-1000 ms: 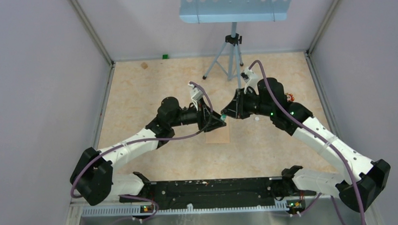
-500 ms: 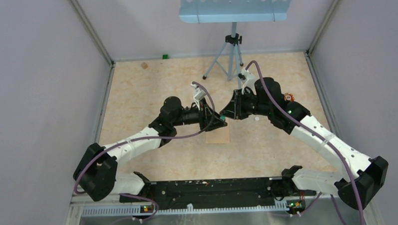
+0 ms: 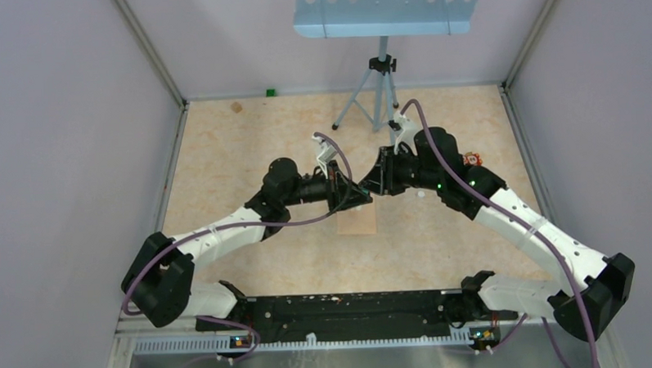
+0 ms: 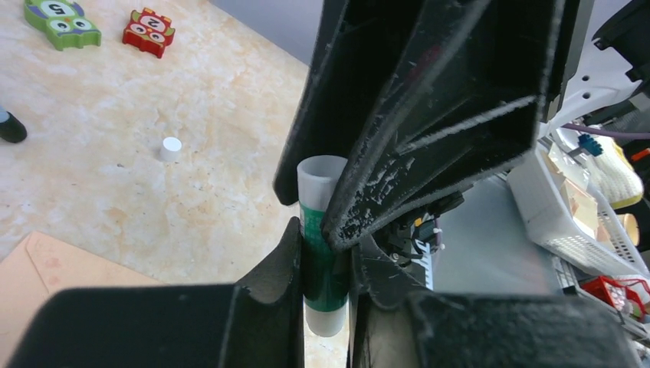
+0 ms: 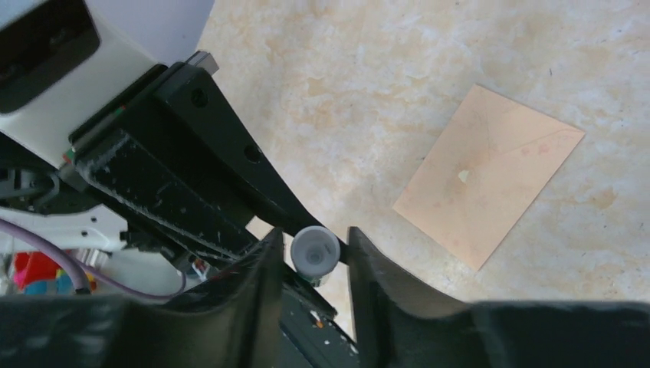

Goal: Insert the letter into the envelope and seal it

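The pinkish-tan envelope (image 3: 357,223) lies flat on the table with its flap down, just in front of both grippers; it also shows in the right wrist view (image 5: 490,172) and at the left wrist view's lower left (image 4: 46,268). The letter is out of view. My left gripper (image 3: 361,199) is shut on a green glue stick (image 4: 322,264) with white ends, held above the table. My right gripper (image 3: 374,187) meets it head-on. Its open fingers straddle the stick's white end (image 5: 314,251) with a small gap on each side.
A small white cap (image 3: 420,194) lies on the table right of the grippers. A red number toy (image 3: 472,158) sits behind the right arm, with a green one beside it (image 4: 61,19). A tripod (image 3: 379,96) stands at the back centre.
Both grippers have edged slightly together over the envelope's far edge. The left has just closed on the glue stick. The envelope has not moved.
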Motion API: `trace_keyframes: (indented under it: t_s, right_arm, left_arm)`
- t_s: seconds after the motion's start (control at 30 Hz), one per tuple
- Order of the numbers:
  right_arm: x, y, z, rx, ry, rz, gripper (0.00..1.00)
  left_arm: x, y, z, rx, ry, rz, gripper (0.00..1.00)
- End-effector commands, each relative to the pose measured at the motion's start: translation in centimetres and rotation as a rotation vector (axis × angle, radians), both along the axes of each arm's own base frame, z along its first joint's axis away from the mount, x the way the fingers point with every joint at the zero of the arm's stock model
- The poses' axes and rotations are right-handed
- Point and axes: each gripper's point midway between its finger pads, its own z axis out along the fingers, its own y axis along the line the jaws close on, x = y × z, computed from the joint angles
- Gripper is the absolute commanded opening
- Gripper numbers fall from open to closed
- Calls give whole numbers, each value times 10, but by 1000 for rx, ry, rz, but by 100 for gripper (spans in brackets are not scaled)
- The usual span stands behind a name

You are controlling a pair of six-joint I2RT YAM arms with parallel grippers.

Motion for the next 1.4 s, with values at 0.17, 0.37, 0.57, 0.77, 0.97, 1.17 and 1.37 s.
trace_keyframes:
  t_s: [0.17, 0.37, 0.57, 0.77, 0.97, 1.17, 1.37]
  right_arm:
    - [21, -17, 48, 91, -134, -221, 56]
    - [26, -26, 49, 42, -164, -312, 55]
    - [25, -19, 41, 7, -160, -312, 51]
    - [23, -8, 30, -17, -141, -300, 41]
    - [29, -4, 26, -18, -142, -318, 39]
    - [33, 5, 21, -21, -133, -308, 37]
    - [35, 9, 18, -21, -133, -313, 36]
  left_arm:
    - [25, -3, 3, 142, -263, 276, 0]
    - [47, 8, -4, 260, -351, 508, 0]
    - [47, 9, -1, 255, -375, 532, 0]
    - [47, 8, 2, 245, -379, 535, 0]
    - [44, 7, 4, 234, -379, 522, 0]
    - [43, 7, 4, 227, -379, 516, 0]
    - [42, 6, 4, 225, -377, 512, 0]
